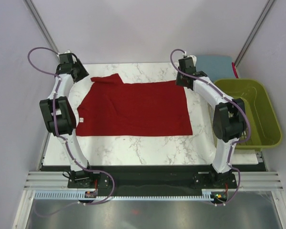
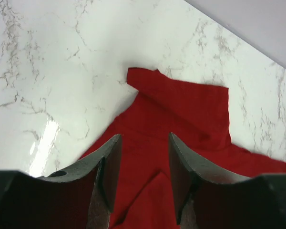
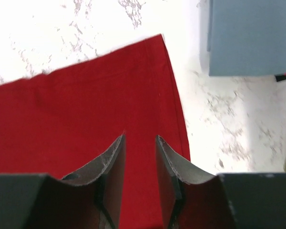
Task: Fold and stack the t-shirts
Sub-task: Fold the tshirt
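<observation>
The dark red t-shirt (image 1: 133, 107) lies spread flat on the marble table (image 1: 148, 148), with one sleeve (image 1: 107, 78) folded at its far left corner. My left gripper (image 1: 82, 75) hovers over that sleeve end; in the left wrist view the gripper (image 2: 144, 139) is open and empty above the red cloth (image 2: 181, 102). My right gripper (image 1: 182, 79) is over the shirt's far right corner; in the right wrist view the gripper (image 3: 139, 139) is open and empty above the red cloth (image 3: 86, 109), near its hem. The slate blue-grey t-shirt (image 1: 213, 62) lies folded at the back right and also shows in the right wrist view (image 3: 250, 36).
An olive-green slatted basket (image 1: 271, 119) stands on the table's right side, beside the right arm. Pale walls close in on both sides and the back. The black arm bases sit on the near rail.
</observation>
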Controlling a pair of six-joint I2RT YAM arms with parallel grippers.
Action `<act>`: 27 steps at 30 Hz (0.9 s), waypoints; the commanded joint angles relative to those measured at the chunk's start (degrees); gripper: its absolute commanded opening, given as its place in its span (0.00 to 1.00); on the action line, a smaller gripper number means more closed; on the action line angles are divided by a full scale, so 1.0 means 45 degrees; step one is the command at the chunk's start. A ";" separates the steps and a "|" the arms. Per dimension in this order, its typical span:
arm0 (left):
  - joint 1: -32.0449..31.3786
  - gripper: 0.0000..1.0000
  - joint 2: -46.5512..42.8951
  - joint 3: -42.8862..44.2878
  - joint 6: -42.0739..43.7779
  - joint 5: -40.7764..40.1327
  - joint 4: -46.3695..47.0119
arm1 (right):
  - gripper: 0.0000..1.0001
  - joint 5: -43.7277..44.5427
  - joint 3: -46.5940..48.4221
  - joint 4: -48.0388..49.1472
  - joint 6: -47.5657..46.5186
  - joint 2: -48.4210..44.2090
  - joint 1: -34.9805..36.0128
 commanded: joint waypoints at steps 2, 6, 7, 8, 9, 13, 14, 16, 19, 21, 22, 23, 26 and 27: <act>0.0326 0.51 0.1407 0.1481 -0.0941 0.0998 0.1349 | 0.40 -0.1024 0.1729 0.0690 -0.0019 0.1453 -0.0381; 0.0521 0.51 0.2755 0.2263 -0.0727 0.1465 0.1408 | 0.41 -0.1554 0.2669 0.0944 -0.0332 0.3072 -0.0772; 0.0580 0.51 0.2931 0.2438 -0.0784 0.1506 0.1388 | 0.41 -0.1788 0.2844 0.1061 -0.0236 0.3309 -0.0889; 0.0599 0.51 0.3184 0.2517 -0.0804 0.1584 0.1466 | 0.42 -0.1984 0.3136 0.1120 -0.0177 0.3524 -0.1141; 0.0638 0.51 0.3554 0.2576 -0.0766 0.1739 0.1466 | 0.42 -0.2353 0.3255 0.1179 -0.0118 0.3720 -0.1260; 0.0639 0.51 0.4435 0.3199 -0.0824 0.2072 0.1505 | 0.44 -0.2494 0.3841 0.1491 0.0000 0.4676 -0.1612; 0.0658 0.51 0.4553 0.3318 -0.0804 0.2266 0.1544 | 0.45 -0.2513 0.4132 0.1530 -0.0020 0.4853 -0.1671; 0.0658 0.51 0.4943 0.3687 -0.0804 0.2424 0.1603 | 0.45 -0.2494 0.4504 0.1589 -0.0137 0.5458 -0.1749; 0.0658 0.51 0.5217 0.3826 -0.0901 0.2775 0.2012 | 0.46 -0.2474 0.5227 0.1687 -0.0196 0.6336 -0.1886; 0.0658 0.51 0.5334 0.3846 -0.0999 0.2990 0.2227 | 0.47 -0.2493 0.5832 0.1687 -0.0041 0.6940 -0.2003; 0.0658 0.51 0.5451 0.3846 -0.1058 0.2991 0.2267 | 0.47 -0.2648 0.6008 0.1706 0.0018 0.7118 -0.2061; 0.0658 0.51 0.5530 0.3846 -0.1097 0.3146 0.2344 | 0.47 -0.3075 0.6358 0.1707 0.0038 0.7313 -0.2081; 0.0658 0.49 0.5783 0.3846 -0.1234 0.3419 0.2579 | 0.47 -0.3450 0.6538 0.1784 -0.0020 0.7667 -0.2101; 0.0658 0.48 0.5842 0.3846 -0.1234 0.3459 0.2618 | 0.47 -0.3470 0.6499 0.1959 -0.0020 0.7706 -0.2101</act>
